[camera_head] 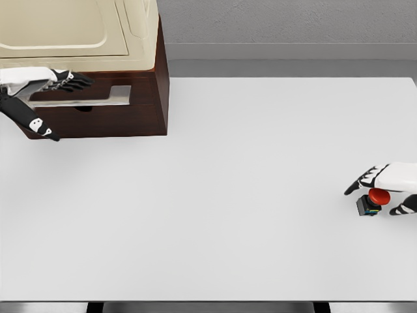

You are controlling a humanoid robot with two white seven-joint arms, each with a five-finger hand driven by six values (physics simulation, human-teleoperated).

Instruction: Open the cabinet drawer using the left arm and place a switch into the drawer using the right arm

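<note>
No legible text, label, brand, number or sign appears in the head view. The cabinet [98, 78] and switch [373, 200] carry no readable markings.

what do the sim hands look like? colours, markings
Both are white shells with black jointed fingers. The left hand has slim black fingers with small white patches near knuckles and thumb tip. The right hand shows white stripes on black fingers. No cables or sleeves visible.
</note>
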